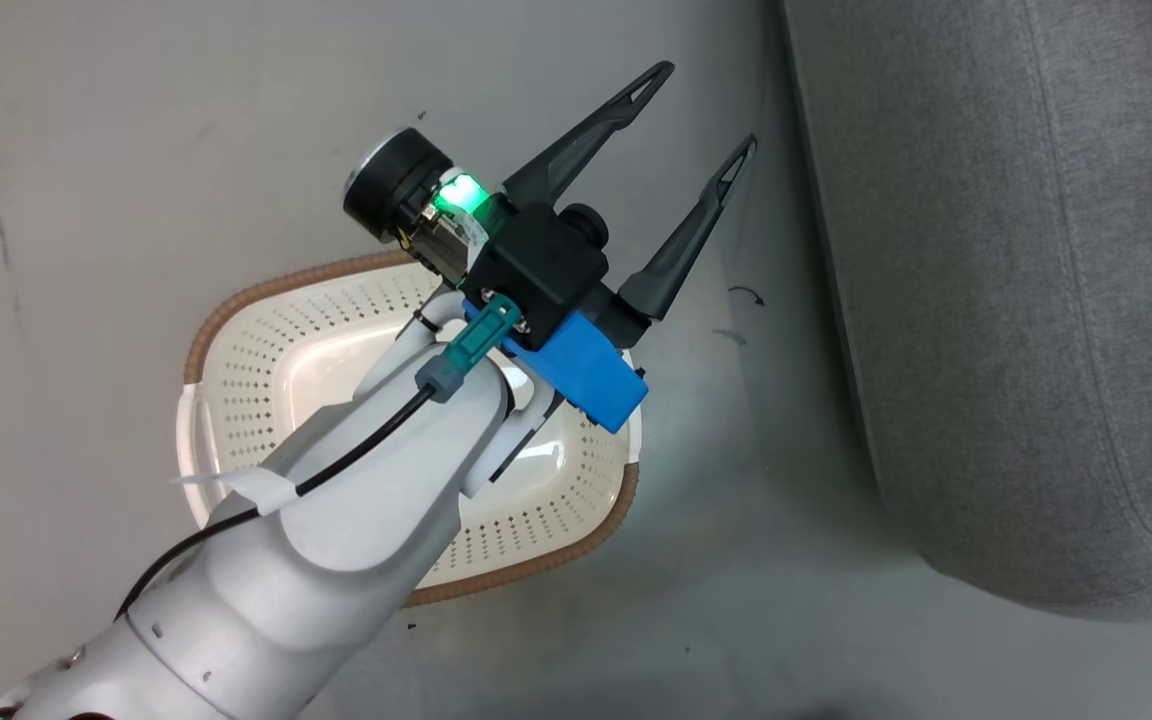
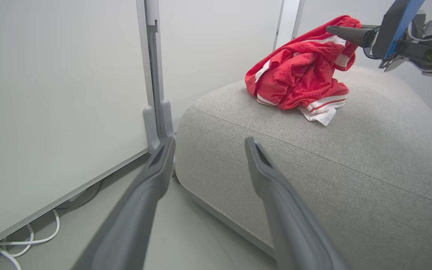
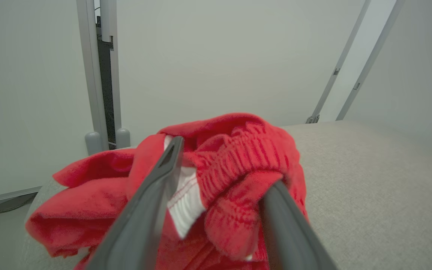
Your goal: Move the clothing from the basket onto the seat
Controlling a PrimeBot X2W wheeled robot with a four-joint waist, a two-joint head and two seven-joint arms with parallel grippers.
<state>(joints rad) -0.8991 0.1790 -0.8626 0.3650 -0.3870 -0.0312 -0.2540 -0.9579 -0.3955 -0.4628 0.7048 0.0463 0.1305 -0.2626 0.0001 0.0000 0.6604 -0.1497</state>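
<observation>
**Clothing (image 2: 298, 78) of soft bright red fabric with white stripe trim lies heaped on the large light grey upholstered seat (image 2: 351, 157)**

The right gripper (image 3: 223, 165) is the nearer one. Its two long dark fingers stand apart, with the elastic waistband bunched between them and looped over one finger, so the heap peaks there. Most of the fabric spreads down and to the left of those fingers in the right wrist view. I judge that the right gripper must back out along its own fingers, or the loop may drag the clothing. The left gripper (image 1: 707, 104) hovers with its fingers spread and nothing between them, their tips over the floor just past the cream-white perforated plastic basket (image 1: 266, 340) with a brown woven-look rim, well apart from the heap. I cannot tell whether the heap is one garment or two.
</observation>
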